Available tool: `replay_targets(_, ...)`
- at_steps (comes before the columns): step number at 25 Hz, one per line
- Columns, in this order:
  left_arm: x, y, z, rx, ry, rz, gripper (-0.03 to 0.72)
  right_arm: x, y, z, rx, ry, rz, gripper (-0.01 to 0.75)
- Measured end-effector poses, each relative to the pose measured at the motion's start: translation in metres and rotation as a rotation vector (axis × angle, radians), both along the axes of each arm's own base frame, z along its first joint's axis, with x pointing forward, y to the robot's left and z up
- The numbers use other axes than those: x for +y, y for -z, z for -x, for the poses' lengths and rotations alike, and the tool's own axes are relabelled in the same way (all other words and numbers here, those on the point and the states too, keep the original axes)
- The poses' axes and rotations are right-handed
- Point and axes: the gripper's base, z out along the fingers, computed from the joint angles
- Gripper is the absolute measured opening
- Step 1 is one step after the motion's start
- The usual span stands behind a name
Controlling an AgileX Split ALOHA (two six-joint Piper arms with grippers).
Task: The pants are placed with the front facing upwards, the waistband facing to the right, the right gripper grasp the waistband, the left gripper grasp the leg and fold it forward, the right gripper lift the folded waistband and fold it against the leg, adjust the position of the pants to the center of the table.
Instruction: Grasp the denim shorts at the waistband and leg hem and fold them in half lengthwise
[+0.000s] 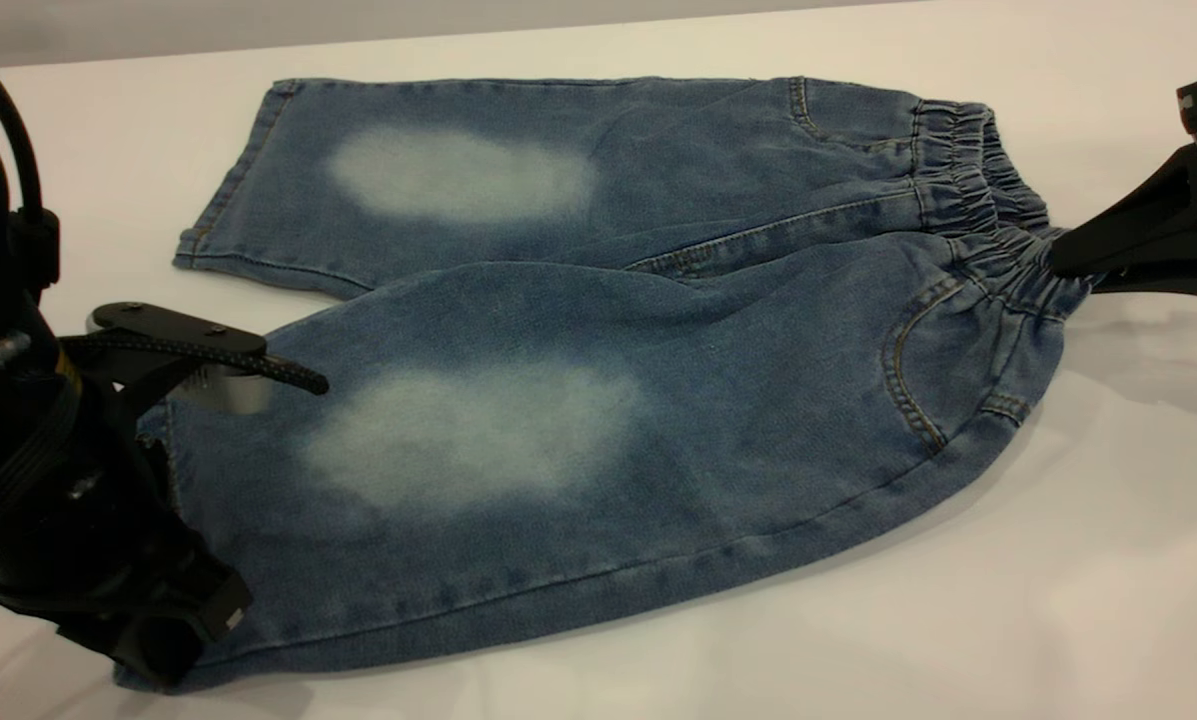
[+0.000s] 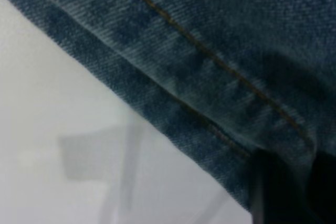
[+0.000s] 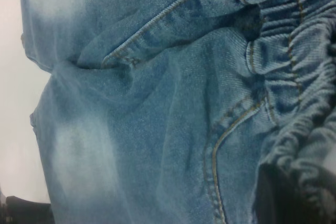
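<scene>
front-up, the pants [image 1: 598, 380] lay spread flat on the table [image 1: 1108, 560], legs toward the left arm and the waistband [image 1: 988, 200] toward the right arm, a pale faded oval on each leg. the near leg overlapped the far one slightly at the crotch seam, and its hem reached the left arm's side of the table. the gathered waistband was bunched and puckered at its near end, where the right gripper [image 1: 1063, 265] had its tapered fingers closed on the elastic, pinching it into a tuft. the left gripper [image 1: 173, 440] sat over the hem of the near leg, one finger [image 1: 208, 350] showing above the denim; whether it had hold of the cloth could not be told. its wrist camera looked along the stitched hem [image 2: 210, 108] lying against the white tabletop.
</scene>
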Motion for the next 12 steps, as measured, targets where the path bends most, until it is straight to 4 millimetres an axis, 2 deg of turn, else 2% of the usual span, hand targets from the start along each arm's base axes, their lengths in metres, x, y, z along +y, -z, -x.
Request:
replay_targets(4,0.0,0.0,0.0,0.005,-0.004,-0.001,0.039,0.0,0.0,0.0,0.0,0.0,0.0,0.031)
replay_targets(12,-0.001,-0.013,0.003,0.03,-0.028,0.006,0.036,0.0,0.0,0.0,0.0,0.0,-0.001,0.031)
